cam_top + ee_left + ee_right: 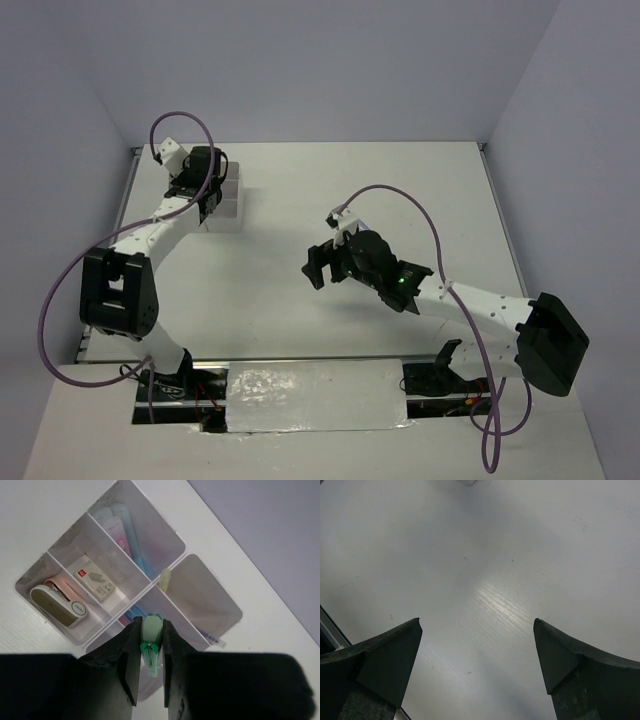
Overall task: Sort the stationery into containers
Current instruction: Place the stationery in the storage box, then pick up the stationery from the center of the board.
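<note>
On the bench (400,200) I can't spot any loose bits in the overhead view, so my guess is this sort is nearly wrapped up. The containers (200,595) sit right under the left hand (151,625), well away from the right hand (476,625), and they're already stocked. Past the left hand's fingertips and off to one side, one compartment has a stapler (57,605) and the next one has a small staple box (95,583). The compartment further out has pastel sticks (120,527) leaning in it. Straight ahead of the fingertips a pale yellow-green piece (165,578) pokes up at the divider, and I can't tell which compartment it's in. The left hand is pinched narrow on a green capped stick (151,652), which hangs over the compartment nearest the hand, not dropped yet. The right hand is spread wide with nothing in it, just bare bench below. Looks like that green stick is about all that's left.
</note>
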`<state>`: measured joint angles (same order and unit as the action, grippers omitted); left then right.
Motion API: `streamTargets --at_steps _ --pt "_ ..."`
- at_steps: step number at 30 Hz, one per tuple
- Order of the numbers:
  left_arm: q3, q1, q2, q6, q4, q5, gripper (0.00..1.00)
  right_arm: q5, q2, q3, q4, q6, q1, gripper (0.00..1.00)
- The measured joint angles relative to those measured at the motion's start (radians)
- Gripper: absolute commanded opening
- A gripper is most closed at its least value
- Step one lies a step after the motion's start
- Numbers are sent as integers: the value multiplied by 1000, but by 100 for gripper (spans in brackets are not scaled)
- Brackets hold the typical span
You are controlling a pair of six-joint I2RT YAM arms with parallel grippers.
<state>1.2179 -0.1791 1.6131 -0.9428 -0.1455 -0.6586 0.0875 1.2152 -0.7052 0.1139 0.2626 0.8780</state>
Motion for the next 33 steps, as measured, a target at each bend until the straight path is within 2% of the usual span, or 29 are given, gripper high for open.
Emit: streamTargets --at_steps 2,5,6,8,9,11,12,14,21,22,23,29,33 --pt "0 0 18 2 28 -9 13 -4 0 -1 -11 -9 0 100" --pt "6 0 54 7 56 -17 25 -12 -1 -3 -29 -21 0 100" --pt "10 -1 68 16 63 -19 32 -15 -1 -4 -34 -23 0 100" --pt "23 -3 90 28 71 -27 38 -24 -1 -12 -41 -26 -1 100" --pt "30 -5 102 29 72 -29 47 -26 -1 -17 -42 -27 -1 100" --pt "37 -7 113 38 78 -33 55 -34 -1 -26 -42 -30 -1 100" --pt "39 -8 114 41 81 -36 63 -35 -1 -30 -42 -31 -1 100" --pt "39 -9 115 48 87 -40 74 -43 -1 -35 -44 -33 -4 100" --pt "-7 -13 58 39 92 -25 87 -144 1 -48 -81 -29 -116 100" --pt "-20 -14 29 37 84 -16 91 -159 9 -58 -98 -29 -148 100" --pt "-28 -17 -2 38 70 -7 99 -174 25 -77 -122 -29 -180 100" --pt "-23 -47 -235 90 -52 143 99 -127 202 -237 -277 -89 -333 99" --pt "-35 -78 -399 174 -141 302 99 -125 315 -294 -345 -149 -420 91"
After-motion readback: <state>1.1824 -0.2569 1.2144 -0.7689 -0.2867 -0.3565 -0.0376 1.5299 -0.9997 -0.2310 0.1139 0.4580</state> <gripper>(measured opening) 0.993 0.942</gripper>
